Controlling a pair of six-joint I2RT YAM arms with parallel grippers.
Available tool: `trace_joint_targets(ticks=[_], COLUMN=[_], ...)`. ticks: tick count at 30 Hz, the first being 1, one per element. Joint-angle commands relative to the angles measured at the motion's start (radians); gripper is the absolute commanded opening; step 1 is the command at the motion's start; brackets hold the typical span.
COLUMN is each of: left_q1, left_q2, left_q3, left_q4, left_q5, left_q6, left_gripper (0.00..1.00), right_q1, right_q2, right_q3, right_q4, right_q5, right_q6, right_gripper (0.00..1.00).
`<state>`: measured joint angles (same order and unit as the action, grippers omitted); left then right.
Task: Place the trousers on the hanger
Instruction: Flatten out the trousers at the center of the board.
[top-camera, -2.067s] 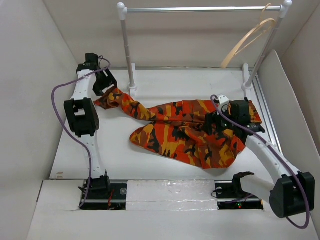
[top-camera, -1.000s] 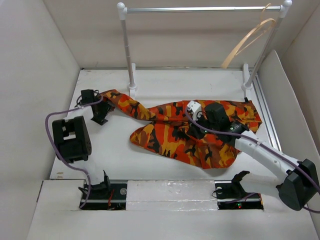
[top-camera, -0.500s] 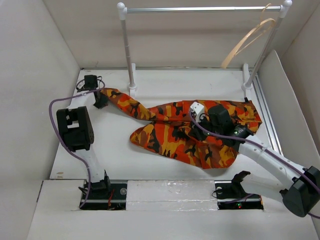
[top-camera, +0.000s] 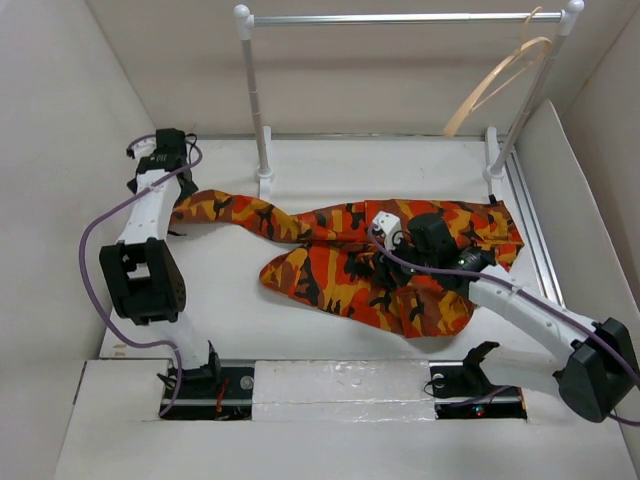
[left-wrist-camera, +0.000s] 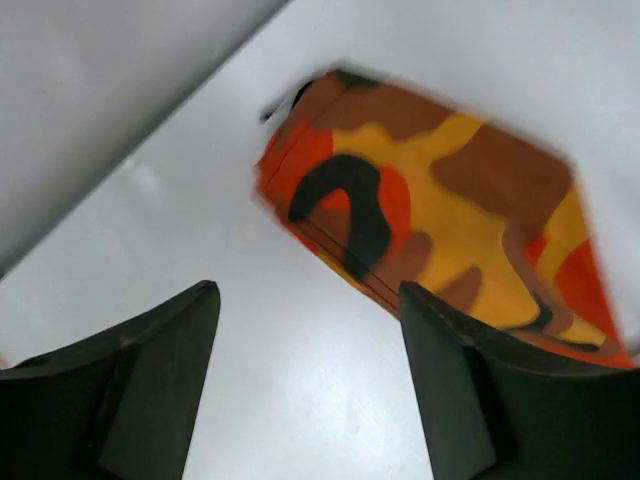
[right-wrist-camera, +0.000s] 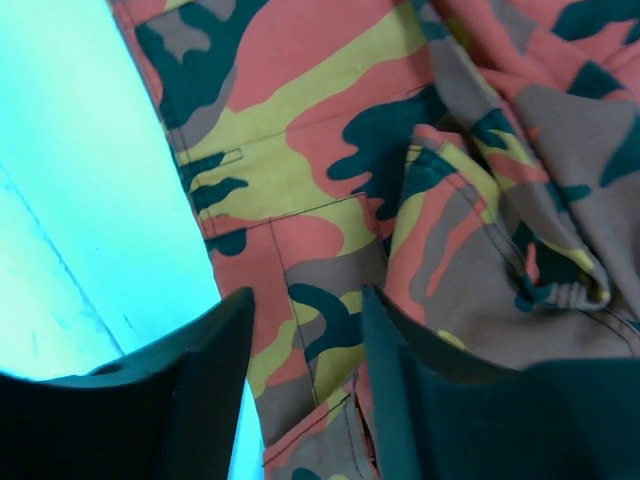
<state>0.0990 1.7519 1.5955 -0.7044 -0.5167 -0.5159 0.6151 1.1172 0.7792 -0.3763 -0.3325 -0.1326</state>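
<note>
The camouflage trousers lie flat on the white table, with one leg stretched left to its end. My left gripper is open and empty just behind that leg end. In the left wrist view the gripper is over bare table and the leg cuff lies just ahead of it. My right gripper is open low over the trousers' middle. In the right wrist view its jaws stand either side of the cloth without gripping it. The tan hanger hangs at the rail's right end.
The metal clothes rail on white posts stands across the back of the table. White walls close in the left, right and back sides. A metal strip runs along the table's right edge.
The left leg end has moved left and lies flatter. My left gripper has let go of it and risen and moved left. My right gripper has shifted slightly left over the trousers.
</note>
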Motion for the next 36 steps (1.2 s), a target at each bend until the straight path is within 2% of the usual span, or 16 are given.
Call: trace_joint_targets(ticks=[1, 3, 4, 5, 7, 8, 11, 13, 15, 19, 26, 28, 29, 31, 35, 36], left_q1=[0.001, -0.013, -0.101, -0.102, -0.171, -0.252, -0.39, -0.429, -0.468, -0.502, -0.512, -0.521, -0.521, -0.521, -0.521, -0.521], left_q2=[-0.16, -0.253, -0.369, -0.37, -0.426, -0.431, -0.411, -0.332, -0.245, -0.125, 0.017, 0.052, 0.061, 0.067, 0.011, -0.05], left_q3=[-0.132, -0.236, -0.302, -0.337, -0.402, -0.466, -0.58, -0.597, -0.591, -0.519, -0.454, -0.463, -0.482, -0.499, -0.569, -0.577], left_q4=[-0.052, 0.009, 0.034, 0.042, 0.043, 0.042, 0.106, 0.132, 0.173, 0.184, 0.233, 0.243, 0.25, 0.249, 0.227, 0.217], left_q5=[0.042, 0.148, 0.18, 0.216, 0.288, 0.329, 0.433, 0.457, 0.475, 0.423, 0.457, 0.469, 0.474, 0.466, 0.46, 0.466], left_q6=[-0.018, -0.019, -0.029, -0.029, -0.041, -0.082, -0.104, -0.089, -0.049, -0.004, 0.092, 0.102, 0.103, 0.096, 0.064, 0.022], left_gripper=[0.7, 0.71, 0.61, 0.61, 0.53, 0.46, 0.46, 0.47, 0.48, 0.5, 0.51, 0.47, 0.25, 0.0, 0.0, 0.0], right_q1=[0.029, 0.061, 0.108, 0.109, 0.136, 0.137, 0.137, 0.137, 0.137, 0.146, 0.146, 0.146, 0.146, 0.146, 0.137, 0.137], right_q2=[0.029, 0.068, 0.114, 0.115, 0.142, 0.153, 0.133, 0.11, 0.102, 0.072, -0.017, -0.033, -0.046, -0.062, -0.079, -0.076], right_q3=[0.067, 0.09, 0.124, 0.124, 0.147, 0.152, 0.152, 0.147, 0.141, 0.118, 0.032, 0.014, 0.011, 0.011, 0.015, 0.015], right_q4=[0.013, 0.016, 0.025, 0.025, 0.036, 0.037, 0.042, 0.031, 0.011, -0.01, 0.014, 0.013, 0.013, 0.002, -0.004, -0.004], right_q5=[-0.063, -0.069, -0.065, -0.065, -0.066, -0.069, -0.048, -0.027, -0.022, -0.002, 0.027, 0.049, 0.056, 0.094, 0.13, 0.13], right_q6=[-0.039, -0.056, -0.061, -0.061, -0.061, -0.058, -0.048, -0.048, -0.05, -0.03, 0.04, 0.056, 0.059, 0.06, 0.054, 0.051], right_gripper=[0.54, 0.59, 0.5, 0.34, 0.05, 0.0, 0.0, 0.01, 0.09, 0.14, 0.39, 0.42, 0.43, 0.44, 0.46, 0.47])
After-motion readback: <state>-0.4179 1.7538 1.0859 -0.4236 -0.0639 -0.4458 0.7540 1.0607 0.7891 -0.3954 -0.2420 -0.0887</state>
